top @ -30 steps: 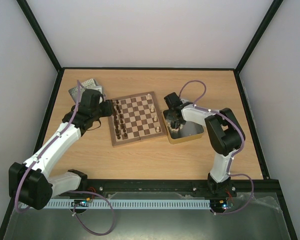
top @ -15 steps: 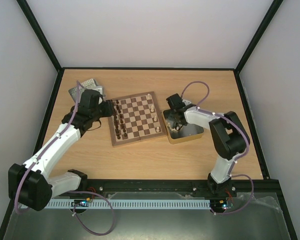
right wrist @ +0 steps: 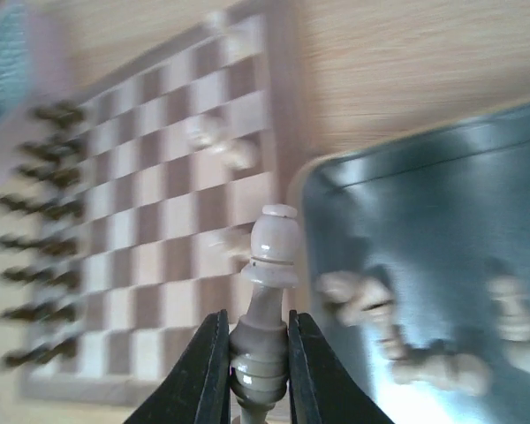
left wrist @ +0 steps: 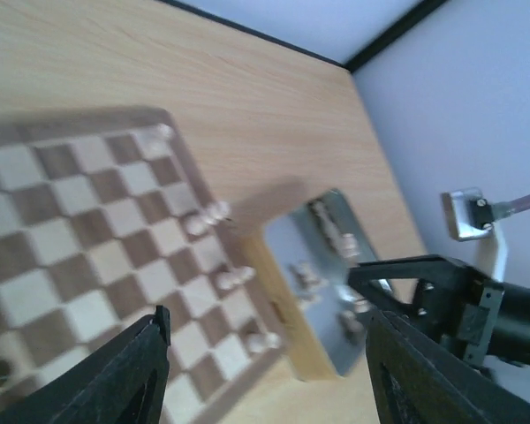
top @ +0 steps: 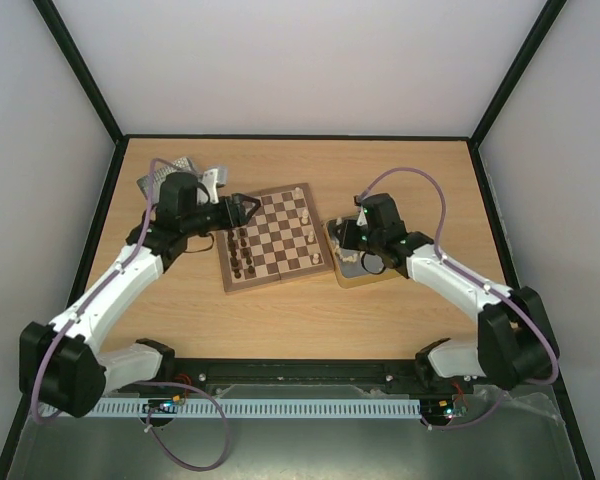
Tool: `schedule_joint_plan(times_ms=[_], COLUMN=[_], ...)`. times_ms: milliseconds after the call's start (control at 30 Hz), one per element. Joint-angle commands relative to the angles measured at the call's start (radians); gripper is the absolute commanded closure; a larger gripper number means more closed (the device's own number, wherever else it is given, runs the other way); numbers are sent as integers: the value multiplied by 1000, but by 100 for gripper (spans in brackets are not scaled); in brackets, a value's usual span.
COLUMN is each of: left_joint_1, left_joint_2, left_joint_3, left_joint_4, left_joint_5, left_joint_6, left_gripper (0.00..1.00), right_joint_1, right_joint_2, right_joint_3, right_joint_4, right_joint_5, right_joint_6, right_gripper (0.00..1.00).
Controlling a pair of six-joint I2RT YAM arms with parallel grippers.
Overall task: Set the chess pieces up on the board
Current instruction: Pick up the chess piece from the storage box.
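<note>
My right gripper [right wrist: 258, 375] pinches a cream piece [right wrist: 272, 243] by its base, left gripper [left wrist: 265, 371] gaping empty; so low a hold, blurrily seen, might let it tilt over the board [right wrist: 150, 225].

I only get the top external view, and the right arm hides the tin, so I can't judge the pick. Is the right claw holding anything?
Observer: Yes, the right wrist view shows the right claw shut on a cream chess piece, gripped near its base.
Operator: More in the tin?
Observer: Several cream pieces lie on their sides in the tin.
Operator: And the other arm?
Observer: The left wrist view shows the left claw open, holding nothing.
</note>
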Motion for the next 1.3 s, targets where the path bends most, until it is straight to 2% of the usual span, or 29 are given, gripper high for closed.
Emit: schedule_joint_plan(times_ms=[0,167,267,367,500,767,933,1067,1267], left_joint_1=[-9,-62,-86,-92,-99,-116,-122,-122,-120], left_joint_2=[76,108,115,116,116,149,148,152,147], left_joint_3=[15,37,40,30,10,-8,-9,-11,-16], left_joint_4=[140,220,269,313,357,297,297,278,256], left_joint_5=[326,450,497,526,561,605,620,626,622], left_joint_6=[-190,-275,-322,-366,-390,-339,-329,-311,-294], left_gripper=[36,34,33,34,39,58,65,76,78], right_joint_1=[24,68,88,106,118,125,126,126,126], right_joint_2=[-111,-174,-169,-159,-142,-119,-96,-80,-65], right_joint_3=[-46,-63,-36,-15,11,24,41,53,61], right_joint_4=[232,425,431,405,350,339,316,311,326], right_joint_5=[-353,-601,-706,-749,-755,-740,-706,-692,-674], right_joint_6=[-125,-137,-177,-224,-273,-272,-276,-275,-264], right_gripper=[90,87,87,87,87,87,87,87,87])
